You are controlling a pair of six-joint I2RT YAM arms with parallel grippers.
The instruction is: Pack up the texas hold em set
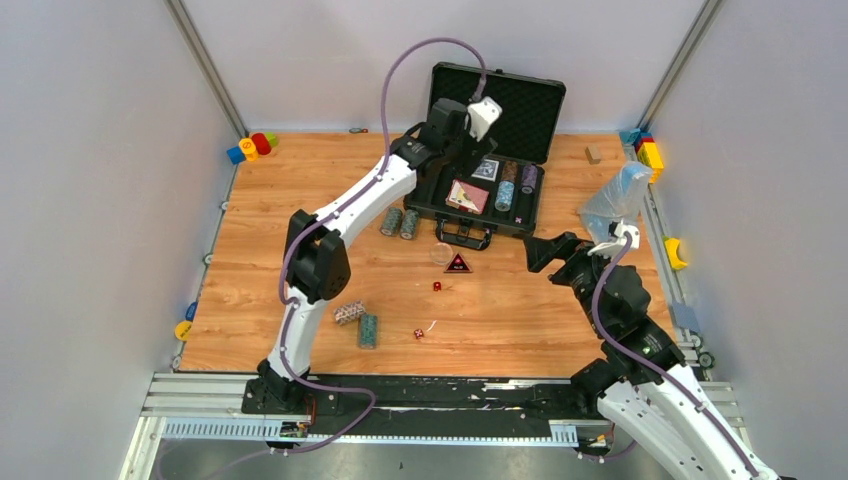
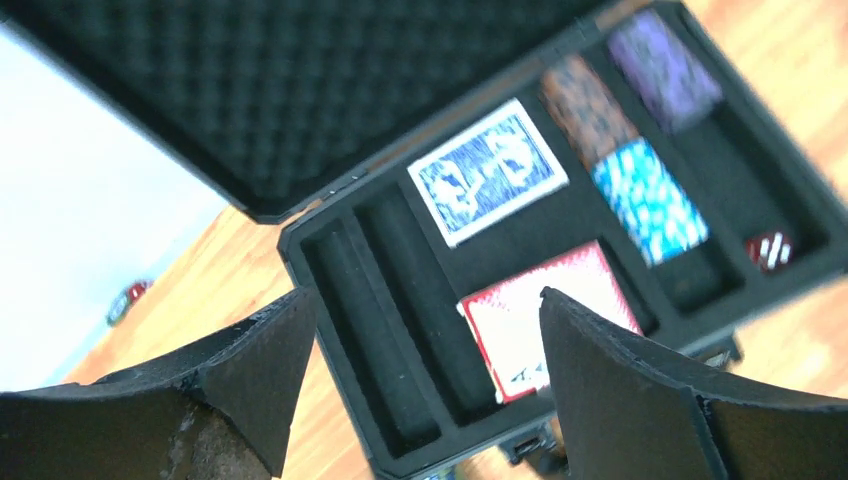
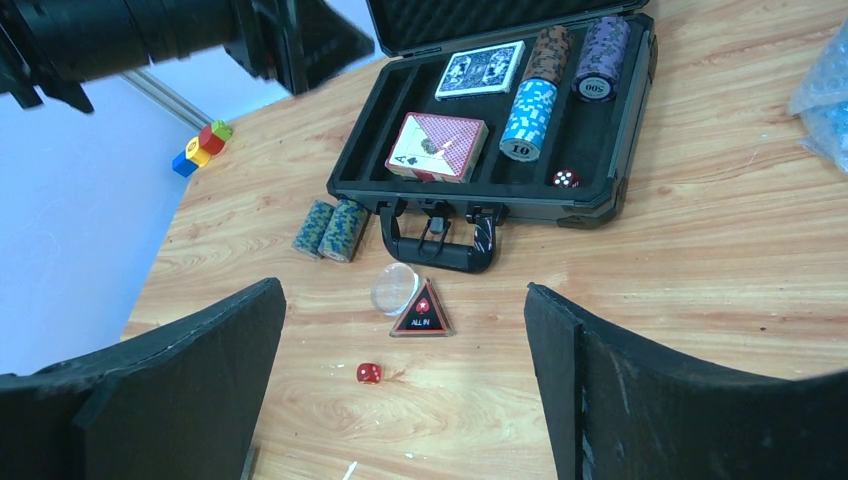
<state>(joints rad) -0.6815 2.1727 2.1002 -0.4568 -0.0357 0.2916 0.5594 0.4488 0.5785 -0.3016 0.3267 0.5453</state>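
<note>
A robot lab: white partition walls [image 1: 100, 150], aluminium frame rails [image 1: 190, 400].

Left pincer [image 2: 422, 300] spread wide, empty, over case [image 2: 345, 290]: blue deck [image 2: 487, 185], red deck [image 2: 510, 320], chip rolls [image 2: 650, 200], die [image 2: 768, 250].

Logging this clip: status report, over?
Left gripper open, empty, over case. Right gripper open, empty. Case open, part packed; chip rolls, dice, button out on table. Nothing blocking.
</note>
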